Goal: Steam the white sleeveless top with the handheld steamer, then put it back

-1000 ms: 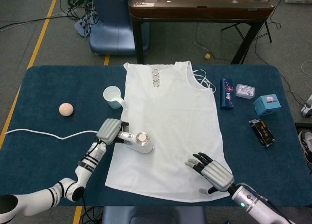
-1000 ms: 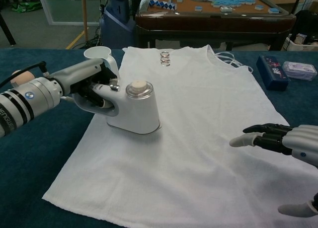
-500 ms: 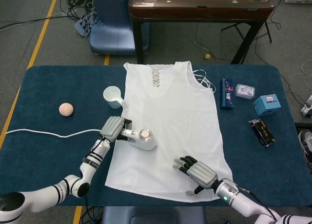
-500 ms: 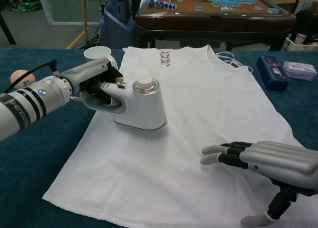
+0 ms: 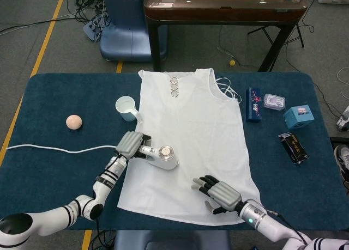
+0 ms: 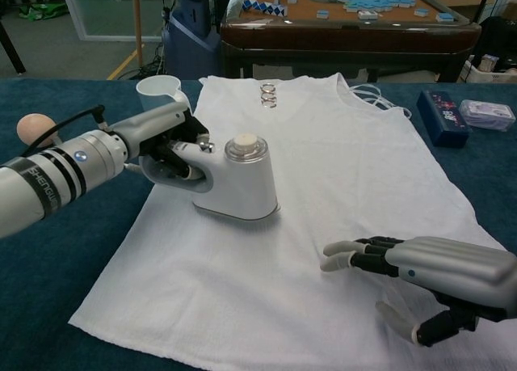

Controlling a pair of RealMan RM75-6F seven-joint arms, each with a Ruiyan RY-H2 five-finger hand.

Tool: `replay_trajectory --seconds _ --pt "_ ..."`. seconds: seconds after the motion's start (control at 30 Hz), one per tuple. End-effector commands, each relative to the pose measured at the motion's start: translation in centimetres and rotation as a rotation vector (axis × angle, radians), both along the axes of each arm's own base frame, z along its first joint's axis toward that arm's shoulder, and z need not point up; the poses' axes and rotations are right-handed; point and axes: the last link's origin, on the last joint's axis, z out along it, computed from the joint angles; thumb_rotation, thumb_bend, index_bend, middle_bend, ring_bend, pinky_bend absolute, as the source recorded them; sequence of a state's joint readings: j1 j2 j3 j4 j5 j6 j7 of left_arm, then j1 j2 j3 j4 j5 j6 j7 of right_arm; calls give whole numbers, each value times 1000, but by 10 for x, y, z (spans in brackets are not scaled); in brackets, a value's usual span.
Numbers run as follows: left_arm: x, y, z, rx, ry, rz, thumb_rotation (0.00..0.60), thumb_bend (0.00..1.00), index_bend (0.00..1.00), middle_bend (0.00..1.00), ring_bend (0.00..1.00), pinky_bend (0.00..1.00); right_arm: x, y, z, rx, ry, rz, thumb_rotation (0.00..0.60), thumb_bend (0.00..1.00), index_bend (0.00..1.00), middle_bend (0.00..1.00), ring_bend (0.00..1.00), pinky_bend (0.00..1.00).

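A white sleeveless top [image 5: 188, 141] of thin, faintly textured fabric lies flat on the dark blue, felt-like surface [image 5: 54, 168], neckline away from the robot, with a column of small metal rings [image 5: 174, 86] at the collar. Its lower hem sits near the robot's edge of the surface.

The handheld steamer [image 6: 236, 179] is smooth glossy white plastic, a squat rounded body with a clear round cap and a pale knob on top and a looped handle at its side. It stands upright on the left part of the top. The left hand [image 6: 166, 143], grey-backed with black inner parts, is wrapped around that handle and grips it. A white cord [image 5: 54, 150] trails across the surface to the left.

The right hand [image 6: 420, 278] holds nothing; its fingers [image 6: 355, 255] are stretched out and slightly apart, low over the lower right part of the top, with the pale fingertips at or just above the cloth; contact is unclear.

A white measuring cup [image 5: 127, 108] with a spout stands just beside the top's left edge; its contents are not discernible. A peach-coloured ball [image 5: 73, 121] lies farther left. To the right of the top are a dark blue box [image 5: 253, 104], a clear plastic case [image 5: 274, 102], a light blue box [image 5: 298, 116] and a black packet [image 5: 293, 147].
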State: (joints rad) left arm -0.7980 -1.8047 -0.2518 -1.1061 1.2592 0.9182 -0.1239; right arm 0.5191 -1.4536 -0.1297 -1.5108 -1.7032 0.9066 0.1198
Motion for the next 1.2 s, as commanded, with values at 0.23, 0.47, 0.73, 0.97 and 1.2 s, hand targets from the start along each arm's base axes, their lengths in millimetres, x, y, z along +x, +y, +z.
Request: replay_trajectory --seconds 0.23,0.47,0.73,0.97,1.2 --pt "-1 -4 -7 -12 -1 4 600 269 867 695 575 548 -3 0 -4 11 14 14 465 884 0 33 0 0" --pt "3 -10 -18 -32 2 -18 600 269 867 695 575 548 -5 2 -4 0 26 20 464 906 0 34 0 0" --pt "10 -21 -32 -37 29 -98 600 269 867 696 575 548 -7 5 -2 0 40 22 463 907 0 34 0 0" --pt "0 -18 -29 61 88 -192 600 269 867 698 574 548 -7 6 -1 0 45 23 464 906 0 33 0 0" --pt "-14 -7 -19 126 139 -231 600 269 867 700 572 548 -6 5 -2 4 48 24 463 906 0 33 0 0"
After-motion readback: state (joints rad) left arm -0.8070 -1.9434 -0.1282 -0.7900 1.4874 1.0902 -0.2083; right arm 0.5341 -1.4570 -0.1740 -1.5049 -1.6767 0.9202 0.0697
